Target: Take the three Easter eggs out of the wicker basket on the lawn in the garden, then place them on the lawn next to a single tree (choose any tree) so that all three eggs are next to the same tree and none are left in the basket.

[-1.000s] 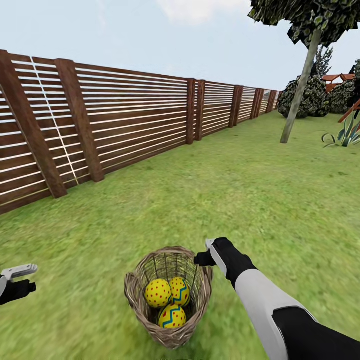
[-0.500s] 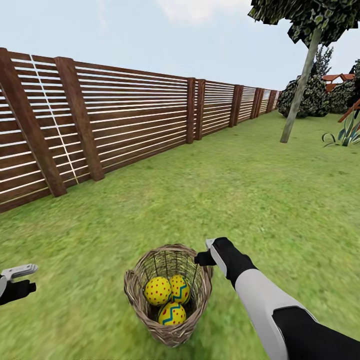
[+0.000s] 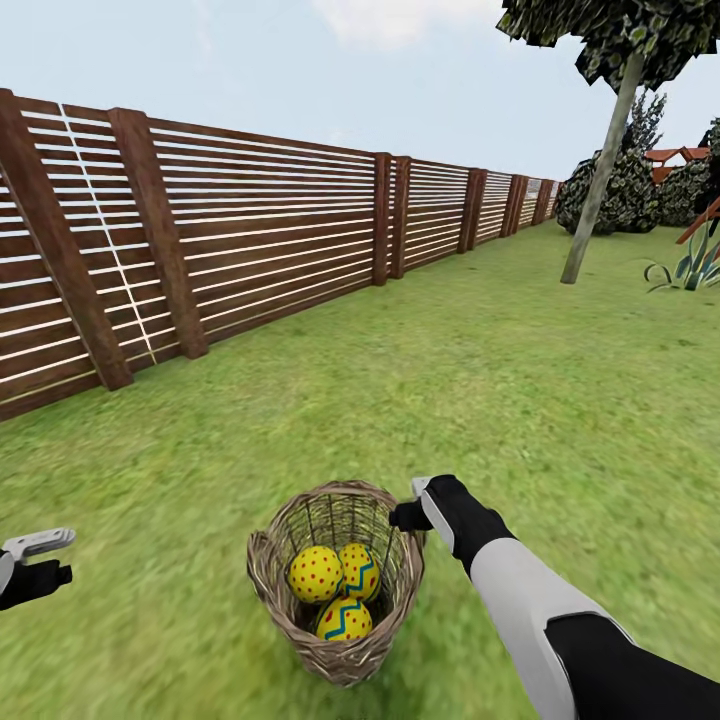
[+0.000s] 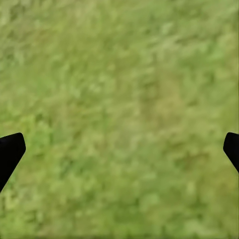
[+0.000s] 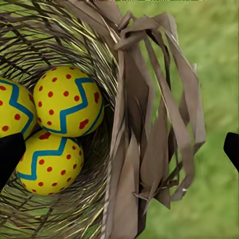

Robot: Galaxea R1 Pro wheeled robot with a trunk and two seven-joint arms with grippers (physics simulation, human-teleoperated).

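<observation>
The wicker basket (image 3: 335,580) stands on the lawn (image 3: 500,400) just ahead of me. Three yellow Easter eggs lie in it: one dotted (image 3: 316,574), one with a zigzag (image 3: 358,570), one nearer me (image 3: 344,620). My right gripper (image 3: 410,503) is at the basket's right rim, open. In the right wrist view its fingertips (image 5: 10,154) straddle the rim (image 5: 144,124), with the eggs (image 5: 67,102) just inside. At the lower left, away from the basket, my left gripper (image 3: 45,560) hangs open over bare grass (image 4: 119,99). A slim-trunked tree (image 3: 600,170) stands far off to the right.
A long brown slatted fence (image 3: 250,230) runs along the left side into the distance. Round dark bushes (image 3: 620,195) and a spiky plant (image 3: 690,270) stand near the tree. Open grass stretches between the basket and the tree.
The whole picture has shifted a little, so the camera moved; the basket and fence sit slightly higher in view. Both grippers hold the same pose and the eggs stay in the basket.
</observation>
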